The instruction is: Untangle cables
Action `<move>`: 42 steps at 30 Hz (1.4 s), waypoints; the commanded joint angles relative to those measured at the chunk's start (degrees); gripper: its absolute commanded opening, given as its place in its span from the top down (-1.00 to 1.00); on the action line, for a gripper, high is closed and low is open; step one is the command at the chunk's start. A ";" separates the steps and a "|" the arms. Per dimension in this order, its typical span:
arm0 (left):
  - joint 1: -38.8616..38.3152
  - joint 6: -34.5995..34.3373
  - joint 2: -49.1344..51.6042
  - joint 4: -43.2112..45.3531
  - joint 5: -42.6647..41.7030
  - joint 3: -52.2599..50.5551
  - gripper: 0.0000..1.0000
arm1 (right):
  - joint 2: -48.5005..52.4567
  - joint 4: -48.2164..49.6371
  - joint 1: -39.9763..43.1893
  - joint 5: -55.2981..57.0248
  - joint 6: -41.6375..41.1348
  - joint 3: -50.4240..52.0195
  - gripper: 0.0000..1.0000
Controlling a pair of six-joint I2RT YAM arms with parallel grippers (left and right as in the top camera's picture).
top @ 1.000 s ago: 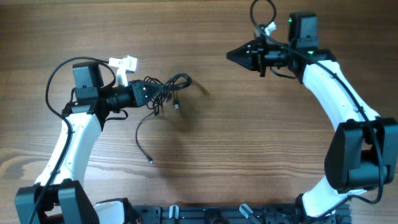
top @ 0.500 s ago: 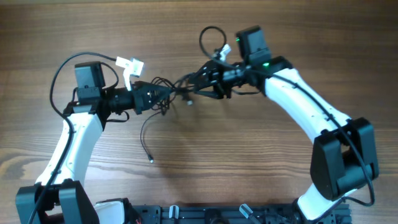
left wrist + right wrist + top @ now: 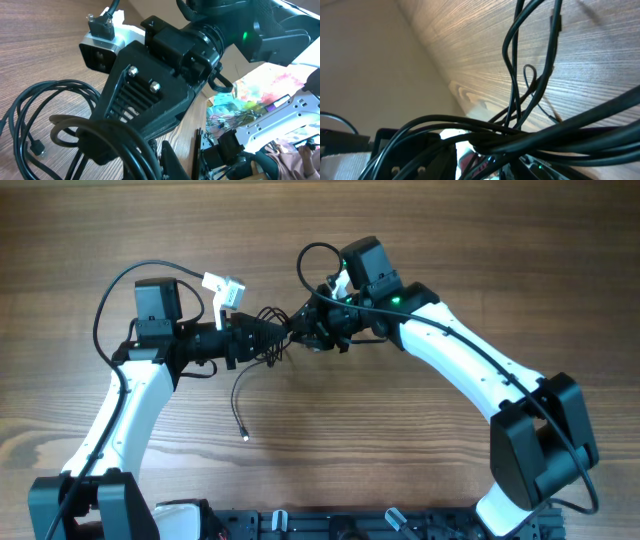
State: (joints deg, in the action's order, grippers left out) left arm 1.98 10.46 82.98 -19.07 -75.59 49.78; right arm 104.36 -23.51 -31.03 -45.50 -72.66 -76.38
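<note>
The overhead view showed two arms meeting over the bench (image 3: 420, 470), with the cables (image 3: 272, 350) bunched between them in one tangle too knotted to count. One loose strand trailed to a plug end (image 3: 244, 437) on the wood. The left end effector (image 3: 278, 334) was clamped on the cables. The right end effector (image 3: 306, 330) pressed into the tangle. Its wrist view showed only cords crossing close to the lens, so its fingers' state could not be told. The left wrist view showed one small plug (image 3: 36, 146) beside the bunch.

place: robot lab | signs: left arm (image 3: 125, 410), right arm (image 3: 460, 360), wooden table (image 3: 330, 470)
</note>
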 commanded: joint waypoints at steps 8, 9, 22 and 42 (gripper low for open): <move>-0.28 1.33 0.31 0.37 -6.21 1.01 0.92 | -0.63 0.74 -1.97 10.08 -4.83 0.00 0.42; -0.28 1.33 0.31 0.37 -6.75 1.01 0.92 | -0.63 1.20 -2.10 10.54 -5.40 0.00 0.38; -0.28 1.31 0.31 0.33 -12.50 1.01 0.92 | -0.63 5.46 -3.52 13.60 -5.86 0.00 0.75; -0.22 -15.93 0.31 0.20 27.85 1.01 0.92 | -0.76 6.58 12.57 -28.87 37.48 0.00 0.91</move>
State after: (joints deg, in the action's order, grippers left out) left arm 1.96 1.21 83.11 -19.09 -61.43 49.78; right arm 104.36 -17.30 -20.78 -60.51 -44.93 -76.38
